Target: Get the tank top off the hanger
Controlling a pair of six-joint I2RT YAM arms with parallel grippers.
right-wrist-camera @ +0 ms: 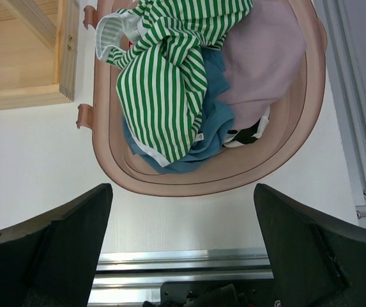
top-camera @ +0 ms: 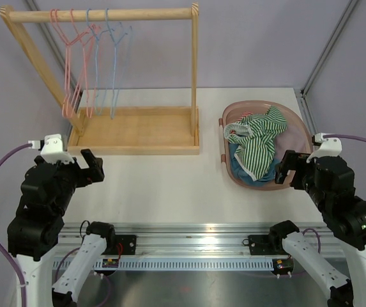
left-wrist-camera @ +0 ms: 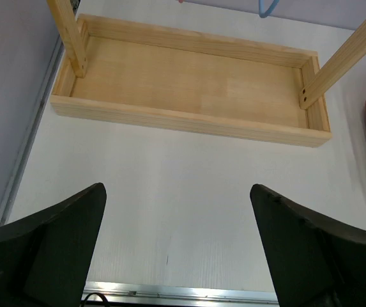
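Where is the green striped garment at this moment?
In the top view the green striped garment lies in the pink basket at the right, on a blue cloth, beside the wooden rack.

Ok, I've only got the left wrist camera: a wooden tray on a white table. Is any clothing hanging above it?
Observer: No. The hangers on the rail are all bare, some pink and some blue.
Operator: So where are the clothes?
Observer: Piled in a pink basket to the right of the rack.
Operator: What's on top of the pile?
Observer: A green and white striped top, crumpled over something blue.
Operator: And the other arm?
Observer: The right gripper is open and empty, by the basket's near edge.
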